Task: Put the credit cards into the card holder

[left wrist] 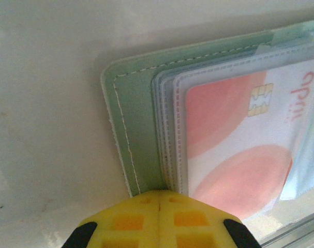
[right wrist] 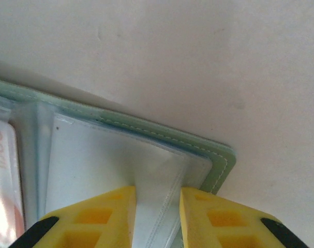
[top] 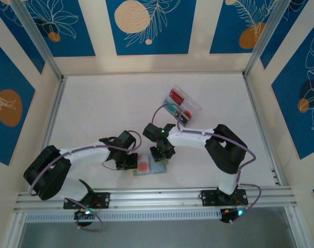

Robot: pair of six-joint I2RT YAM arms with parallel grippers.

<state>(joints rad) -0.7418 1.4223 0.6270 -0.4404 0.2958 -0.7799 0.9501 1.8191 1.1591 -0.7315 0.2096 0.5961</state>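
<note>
Near the front edge of the surface [top: 105, 108], between the two arms, the card holder [top: 152, 168] lies opened flat with its sage-green cover down and its clear sleeves [left wrist: 169, 129] facing up. One white card [left wrist: 234, 144] with pale red circles and a gold chip sits inside a sleeve on the holder's left half; its edges lie within the stitched sleeve border. The left tool [left wrist: 159, 206] is positioned at the holder's left end. Its yellow fingers are closed flat against each other with nothing visible between them, and the tips are over the holder's edge where the sleeves meet the green cover. The right tool [right wrist: 157, 206] is positioned over the holder's right half. Its fingers [right wrist: 94, 217] stand apart, straddling a raised fold of clear sleeve that runs through the gap. Whether the pads touch that fold cannot be told. Farther back and to the right, well apart from the holder, stands a clear box [top: 194, 107] containing red cards [top: 178, 98]. A teal card [top: 172, 109] lies at the box's near-left end; whether it is inside or just against the box cannot be told.
</note>
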